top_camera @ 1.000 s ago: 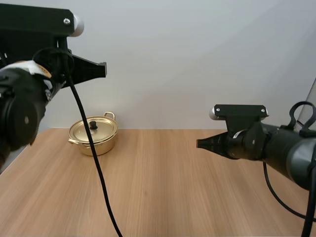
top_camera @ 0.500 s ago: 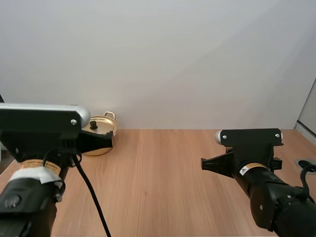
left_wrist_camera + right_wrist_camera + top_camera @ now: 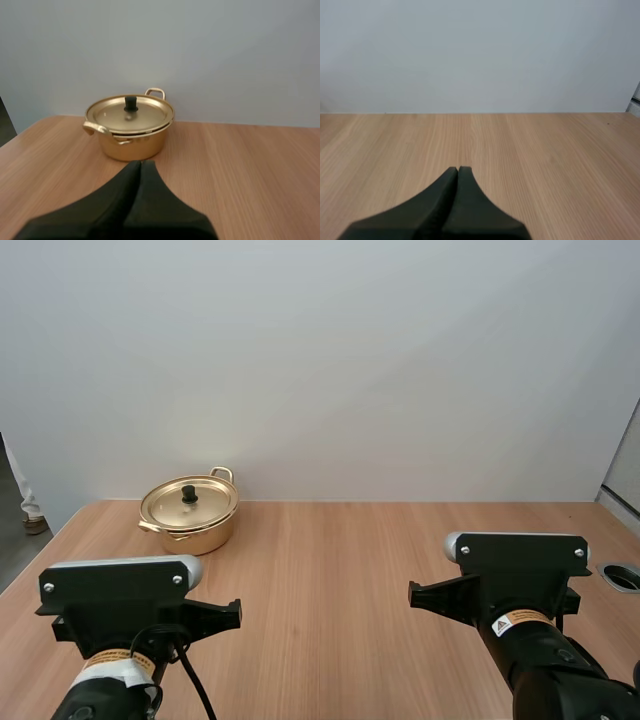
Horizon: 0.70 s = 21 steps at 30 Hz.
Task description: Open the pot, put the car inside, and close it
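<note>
A golden pot (image 3: 190, 515) stands at the far left of the wooden table, its lid (image 3: 189, 502) on, with a black knob (image 3: 188, 492). My left gripper (image 3: 238, 612) hangs low at the near left, shut on nothing, pointing forward and well short of the pot. In the left wrist view its fingers lie together as one dark wedge (image 3: 141, 163) aimed at the pot (image 3: 131, 135) and its lidded top (image 3: 130, 112). My right gripper (image 3: 410, 592) sits at the near right, also shut, its wedge (image 3: 458, 169) over bare wood.
The table (image 3: 330, 560) ends at a white wall behind the pot. A round hole (image 3: 622, 576) lies in the tabletop at the right edge. A person's leg (image 3: 24, 502) stands beyond the table's left edge.
Both arms have drawn back toward the near edge. The left arm, raised a second ago, has dropped low, leaving the pot in plain sight.
</note>
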Each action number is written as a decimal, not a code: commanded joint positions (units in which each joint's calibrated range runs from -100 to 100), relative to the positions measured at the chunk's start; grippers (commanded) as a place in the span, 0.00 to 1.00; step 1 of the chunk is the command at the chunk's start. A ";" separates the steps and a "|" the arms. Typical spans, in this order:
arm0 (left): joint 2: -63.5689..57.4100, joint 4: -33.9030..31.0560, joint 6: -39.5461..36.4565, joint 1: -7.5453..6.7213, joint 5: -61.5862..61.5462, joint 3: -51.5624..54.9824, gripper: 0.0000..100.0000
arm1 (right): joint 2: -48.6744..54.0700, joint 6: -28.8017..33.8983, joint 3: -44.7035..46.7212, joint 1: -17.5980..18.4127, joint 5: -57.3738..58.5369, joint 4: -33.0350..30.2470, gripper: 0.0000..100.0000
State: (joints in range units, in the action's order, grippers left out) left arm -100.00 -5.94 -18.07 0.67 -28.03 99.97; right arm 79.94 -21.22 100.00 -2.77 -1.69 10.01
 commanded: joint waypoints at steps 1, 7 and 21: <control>0.00 0.04 0.05 -0.05 -2.23 0.03 0.00 | 2.27 -0.02 0.00 0.04 5.48 2.67 0.00; 0.00 0.04 0.05 -0.05 -2.23 0.03 0.00 | 11.92 -0.02 0.00 0.04 21.60 2.17 0.00; 0.00 -0.37 0.05 -0.05 -0.68 0.03 0.00 | 20.06 -0.02 0.00 0.04 33.49 2.17 0.00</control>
State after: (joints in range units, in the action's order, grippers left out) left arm -100.00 -6.25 -18.07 0.67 -28.70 100.00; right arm 100.00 -21.22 100.00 -2.77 31.71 12.16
